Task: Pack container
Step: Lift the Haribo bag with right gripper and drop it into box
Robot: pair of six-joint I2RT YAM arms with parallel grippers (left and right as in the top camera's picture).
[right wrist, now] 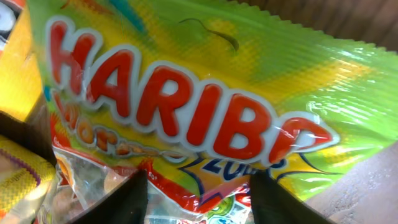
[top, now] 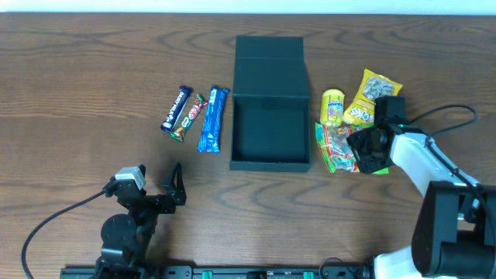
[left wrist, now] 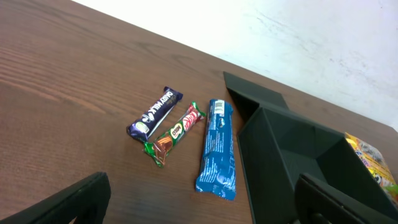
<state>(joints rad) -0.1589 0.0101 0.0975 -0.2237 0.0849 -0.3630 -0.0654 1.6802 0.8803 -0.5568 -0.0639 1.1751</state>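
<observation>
Container (top: 270,133) open, long axis near-far, lid (top: 269,59) rearward

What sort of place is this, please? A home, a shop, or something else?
Probably a robot lab or test bench: a wood-grain table, a cabled left arm and right arm at its edge, and snack bars lined up beside an open container.

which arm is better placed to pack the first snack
Right. The right gripper is down and closing on the Haribo bag, just beside the open container. The left gripper sits near the table's front edge, apart from the chocolate bars.
</observation>
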